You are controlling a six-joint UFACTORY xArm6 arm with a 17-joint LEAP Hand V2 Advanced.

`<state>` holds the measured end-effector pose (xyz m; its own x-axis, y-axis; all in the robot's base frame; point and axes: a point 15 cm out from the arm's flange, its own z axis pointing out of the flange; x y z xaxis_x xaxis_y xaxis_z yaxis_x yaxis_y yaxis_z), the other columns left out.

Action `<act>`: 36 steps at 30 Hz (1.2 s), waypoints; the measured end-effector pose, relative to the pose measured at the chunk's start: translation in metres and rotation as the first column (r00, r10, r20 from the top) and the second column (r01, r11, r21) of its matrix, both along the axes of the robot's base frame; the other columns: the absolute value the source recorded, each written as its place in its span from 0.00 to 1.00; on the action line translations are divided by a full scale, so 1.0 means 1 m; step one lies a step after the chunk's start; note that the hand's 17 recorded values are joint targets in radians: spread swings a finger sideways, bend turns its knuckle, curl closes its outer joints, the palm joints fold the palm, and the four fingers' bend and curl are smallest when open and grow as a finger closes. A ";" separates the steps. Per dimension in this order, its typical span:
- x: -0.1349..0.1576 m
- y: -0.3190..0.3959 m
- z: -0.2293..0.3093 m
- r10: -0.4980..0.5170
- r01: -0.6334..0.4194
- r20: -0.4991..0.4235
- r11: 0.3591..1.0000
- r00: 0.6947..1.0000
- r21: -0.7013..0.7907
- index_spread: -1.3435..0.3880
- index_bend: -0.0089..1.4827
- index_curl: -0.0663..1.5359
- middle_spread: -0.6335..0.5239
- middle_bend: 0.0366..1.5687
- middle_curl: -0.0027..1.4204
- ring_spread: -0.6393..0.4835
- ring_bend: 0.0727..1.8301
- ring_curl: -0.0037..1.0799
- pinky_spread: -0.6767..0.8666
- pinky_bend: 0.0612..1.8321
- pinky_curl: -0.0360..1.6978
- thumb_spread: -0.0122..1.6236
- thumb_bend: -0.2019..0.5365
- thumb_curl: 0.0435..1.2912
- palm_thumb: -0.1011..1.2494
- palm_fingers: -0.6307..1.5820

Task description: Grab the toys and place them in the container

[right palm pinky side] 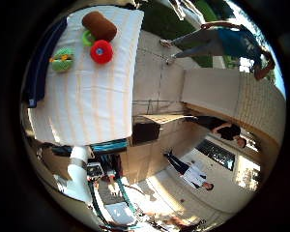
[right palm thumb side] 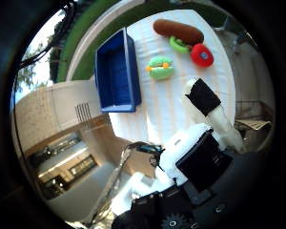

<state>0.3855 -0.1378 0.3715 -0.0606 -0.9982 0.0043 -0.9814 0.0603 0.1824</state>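
Observation:
Several soft toys lie on a table under a white cloth with pale stripes (right palm thumb side: 169,102): a brown sausage-shaped toy (right palm thumb side: 177,31), a green ring (right palm thumb side: 179,46) beside it, a red round toy with a blue centre (right palm thumb side: 202,55), and a green burger-like toy (right palm thumb side: 160,67). A blue rectangular container (right palm thumb side: 117,71) stands empty on the cloth beside the green toy. My right hand (right palm thumb side: 200,143) hovers well above the table, apart from every toy, with a white and black finger (right palm thumb side: 207,107) stretched out straight and holding nothing.
The table stands on a paved yard (right palm pinky side: 159,72) with a low brick wall (right palm pinky side: 232,101) and grass beyond. A dark box (right palm pinky side: 146,131) sits on the ground by the table. The arm's base (right palm pinky side: 79,174) rises near the table's edge.

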 end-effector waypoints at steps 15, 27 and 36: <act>0.180 0.019 -0.160 -0.103 0.109 0.111 0.993 0.988 -0.050 0.75 0.09 0.20 0.62 0.09 0.22 0.83 0.19 0.34 0.73 0.29 0.19 0.74 0.23 0.23 0.48 0.39; 0.178 0.015 -0.239 -0.175 0.175 0.000 0.983 0.984 -0.051 0.76 0.07 0.17 0.57 0.18 0.27 0.83 0.33 0.37 0.74 0.37 0.18 0.72 0.26 0.24 0.52 0.56; 0.183 0.007 -0.185 -0.210 0.210 0.085 0.978 0.974 0.003 0.61 0.13 0.03 0.41 0.52 0.48 0.63 0.67 0.61 0.69 0.62 0.32 0.70 0.27 0.31 0.68 0.75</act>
<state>0.5687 -0.1305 0.1862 -0.2691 -0.9631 -0.0041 -0.9586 0.2674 0.0985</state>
